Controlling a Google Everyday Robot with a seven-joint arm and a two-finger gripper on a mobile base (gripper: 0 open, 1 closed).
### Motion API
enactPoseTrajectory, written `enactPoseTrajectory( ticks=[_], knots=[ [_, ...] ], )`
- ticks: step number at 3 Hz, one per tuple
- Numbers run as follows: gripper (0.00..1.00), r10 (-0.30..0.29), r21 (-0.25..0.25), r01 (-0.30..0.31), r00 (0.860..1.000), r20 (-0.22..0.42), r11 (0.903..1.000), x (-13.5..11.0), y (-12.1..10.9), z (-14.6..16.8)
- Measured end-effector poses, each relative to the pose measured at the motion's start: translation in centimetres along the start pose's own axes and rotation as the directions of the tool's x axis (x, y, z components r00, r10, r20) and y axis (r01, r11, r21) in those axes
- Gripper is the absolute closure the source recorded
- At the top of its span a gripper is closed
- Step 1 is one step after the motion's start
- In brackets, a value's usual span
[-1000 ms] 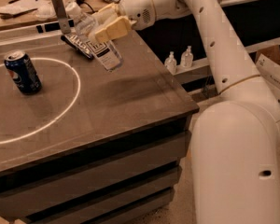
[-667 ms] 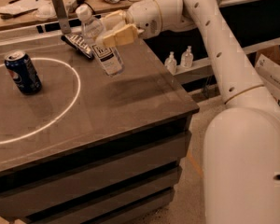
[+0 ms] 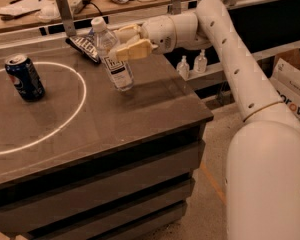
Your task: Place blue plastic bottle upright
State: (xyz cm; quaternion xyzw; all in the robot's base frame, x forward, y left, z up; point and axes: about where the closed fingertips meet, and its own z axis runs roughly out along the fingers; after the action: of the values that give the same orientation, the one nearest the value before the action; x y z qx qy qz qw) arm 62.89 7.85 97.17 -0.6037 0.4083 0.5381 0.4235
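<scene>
The blue plastic bottle (image 3: 114,58) is a clear slim bottle with a white cap and a white label with dark print. It is held nearly upright, leaning slightly left, with its base just above the dark tabletop (image 3: 105,119) right of the white circle. My gripper (image 3: 124,43) comes in from the right and is shut on the bottle's upper body, its tan fingers (image 3: 134,49) on either side of it.
A blue Pepsi can (image 3: 24,77) stands upright inside the white circle at the left. A dark snack bag (image 3: 85,46) lies behind the bottle. Two small clear pump bottles (image 3: 192,65) stand on a ledge to the right. The table's right edge is near.
The gripper moved down and tipped the bottle from a slant to nearly upright, bringing its base closer to the tabletop.
</scene>
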Motion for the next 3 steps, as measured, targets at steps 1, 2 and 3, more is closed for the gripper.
enactPoseTrajectory(
  ticks=[1,2,3],
  knots=[
    [1.0,0.009,0.002,-0.009,0.999,0.046,1.0,0.7,-0.2,0.0],
    [0.82,0.028,-0.005,-0.027,0.996,0.082,0.9996,1.4,0.0,-0.2],
    [0.58,0.049,-0.01,-0.048,0.993,0.103,0.9988,2.2,0.3,-0.5]
  ],
)
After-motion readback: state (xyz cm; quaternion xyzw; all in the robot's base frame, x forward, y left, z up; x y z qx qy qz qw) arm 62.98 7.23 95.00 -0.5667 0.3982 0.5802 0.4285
